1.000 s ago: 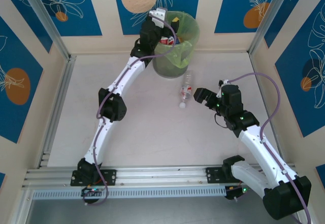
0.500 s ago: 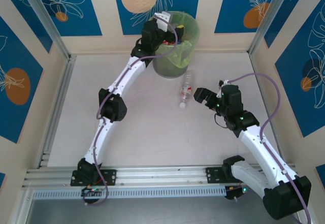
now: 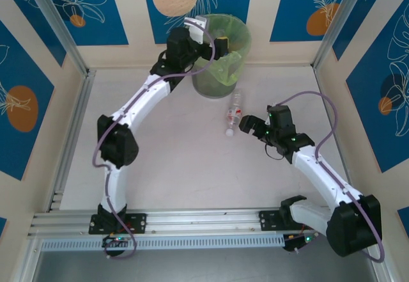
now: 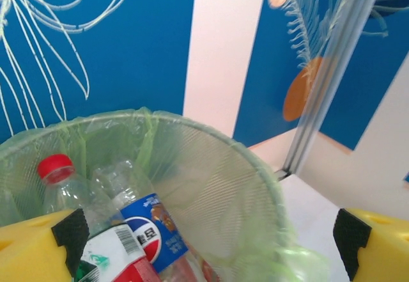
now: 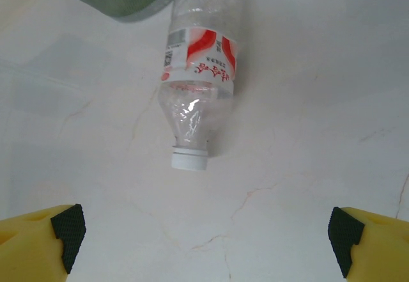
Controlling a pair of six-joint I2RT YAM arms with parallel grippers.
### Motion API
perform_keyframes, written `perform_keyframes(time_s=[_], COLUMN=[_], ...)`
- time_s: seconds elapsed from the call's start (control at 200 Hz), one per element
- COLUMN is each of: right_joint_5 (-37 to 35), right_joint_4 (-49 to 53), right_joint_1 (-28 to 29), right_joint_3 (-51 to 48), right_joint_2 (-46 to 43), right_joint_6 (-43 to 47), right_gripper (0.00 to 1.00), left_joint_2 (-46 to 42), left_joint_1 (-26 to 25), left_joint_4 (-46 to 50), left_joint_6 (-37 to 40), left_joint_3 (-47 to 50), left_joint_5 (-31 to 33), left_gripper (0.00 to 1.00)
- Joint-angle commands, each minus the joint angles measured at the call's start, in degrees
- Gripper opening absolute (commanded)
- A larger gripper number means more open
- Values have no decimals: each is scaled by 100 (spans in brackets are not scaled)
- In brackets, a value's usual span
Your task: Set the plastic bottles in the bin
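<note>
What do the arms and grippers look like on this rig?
The left arm and right arm have white links with black joint housings, and each has a grey-purple cable looped alongside. The left gripper and right gripper each have chunky yellow fingers faced with black pads.
</note>
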State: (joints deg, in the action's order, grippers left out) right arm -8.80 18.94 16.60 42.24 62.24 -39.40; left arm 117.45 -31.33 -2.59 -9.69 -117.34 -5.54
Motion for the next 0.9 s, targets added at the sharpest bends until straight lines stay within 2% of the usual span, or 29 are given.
perform_keyframes(time_s=[0.0,0.08,0.32,0.465,0.62,0.755,0.895], right_joint_5=[32,-19,-57,-188,-188,-219,-199], right_joint_4=[-315,-426,-483,-382,-278,-143,-154], right_joint_1=[28,33,41,33,19,12,-7], right_joint_3=[57,128,588,1008,1497,1949,2268], right_joint_2=[191,438,1303,1854,2506,3030,3417], right_joint_6=[76,137,419,601,787,883,981], right_gripper=[100,100,100,100,100,100,100], left_joint_2=[-757,-1276,-2680,-3419,-4044,-4330,-4249], left_joint_1=[-42,-42,-44,-38,-39,-9,56], left_joint_4=[-871,-1221,-1417,-1155,-1086,-641,-130], left_joint_6=[-323,-451,-809,-1002,-1578,-2219,-2732], left_joint_3=[1000,1883,4043,5056,6146,6656,6815], left_joint_5=[-50,-49,102,920,1908,2966,3010], left_gripper=[100,100,100,100,100,100,100])
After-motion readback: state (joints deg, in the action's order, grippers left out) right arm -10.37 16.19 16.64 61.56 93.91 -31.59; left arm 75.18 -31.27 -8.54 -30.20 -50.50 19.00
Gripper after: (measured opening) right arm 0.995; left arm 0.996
